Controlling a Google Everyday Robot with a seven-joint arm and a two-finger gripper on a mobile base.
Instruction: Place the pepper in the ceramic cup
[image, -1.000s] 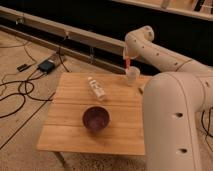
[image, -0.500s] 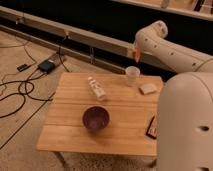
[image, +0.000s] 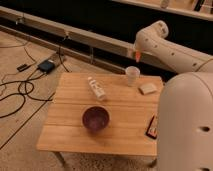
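The white claw (image: 136, 49) is pinched shut on the small slim orange-red pepper (image: 136, 55). The pepper hangs at 12 o'clock from the small pale ceramic cup (image: 132, 75), which stands at 1 o'clock on the light wooden worktop (image: 120, 135). The pepper looks light and a bit slick (maybe bendy too), so holding it near its top end seems best. The cup looks easy to tip.

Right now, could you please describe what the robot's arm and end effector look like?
The arm is a chain of thick, rounded, smooth off-white shells, no loose cables showing; its large near segment bears small dark dots. The end effector, above the ceramic cup at the far edge of the table, is small and mostly hidden by the wrist.
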